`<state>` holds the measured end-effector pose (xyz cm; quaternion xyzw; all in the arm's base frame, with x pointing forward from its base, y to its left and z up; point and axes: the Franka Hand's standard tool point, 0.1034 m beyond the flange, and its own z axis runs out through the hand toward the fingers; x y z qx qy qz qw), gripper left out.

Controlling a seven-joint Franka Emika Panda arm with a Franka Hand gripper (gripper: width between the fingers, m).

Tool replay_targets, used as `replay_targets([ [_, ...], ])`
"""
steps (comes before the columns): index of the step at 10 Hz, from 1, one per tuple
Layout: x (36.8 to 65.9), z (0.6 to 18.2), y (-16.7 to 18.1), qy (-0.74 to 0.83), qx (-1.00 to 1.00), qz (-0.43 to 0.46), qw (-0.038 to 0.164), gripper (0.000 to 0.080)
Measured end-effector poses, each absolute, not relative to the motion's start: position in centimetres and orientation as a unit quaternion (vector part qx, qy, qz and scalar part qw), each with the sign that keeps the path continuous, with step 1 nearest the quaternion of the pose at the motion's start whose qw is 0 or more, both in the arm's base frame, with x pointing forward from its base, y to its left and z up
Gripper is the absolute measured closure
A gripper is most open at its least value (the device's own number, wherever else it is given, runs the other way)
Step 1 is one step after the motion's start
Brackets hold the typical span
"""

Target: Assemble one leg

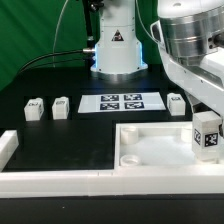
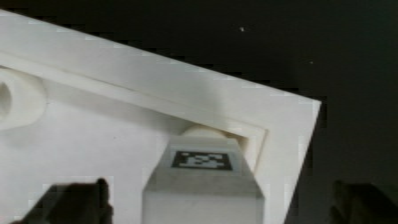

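Observation:
One leg [image 1: 207,135] stands upright at the corner of the large white tray part [image 1: 150,150] on the exterior view's right. In the wrist view this leg [image 2: 205,185] shows its tag and its far end sits in the tray's corner socket [image 2: 228,132]. My gripper [image 2: 222,205] straddles the leg; a gap shows on each side between the dark fingers [image 2: 80,205] and the leg, so the jaws stand open. In the exterior view the gripper [image 1: 206,118] hangs directly over the leg. Three more legs lie on the table: two on the left [image 1: 35,107] [image 1: 61,106], one on the right [image 1: 176,104].
The marker board [image 1: 122,101] lies at the table's middle, in front of the robot base [image 1: 115,50]. A white rail [image 1: 10,150] runs along the front and the exterior view's left. The tray has a round socket [image 1: 128,158] near its left corner.

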<state>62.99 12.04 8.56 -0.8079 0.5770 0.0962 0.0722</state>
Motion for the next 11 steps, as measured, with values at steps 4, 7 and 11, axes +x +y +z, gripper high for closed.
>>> replay_targets([
  [4, 62.62, 7.81, 11.62, 0.335, -0.936, 0.081, 0.065, 0.0150],
  [7, 62.88, 7.84, 11.20, 0.146, -0.986, 0.056, 0.049, 0.0150],
  [11, 63.28, 7.97, 11.33, -0.060, -0.997, 0.033, 0.043, 0.0150],
])
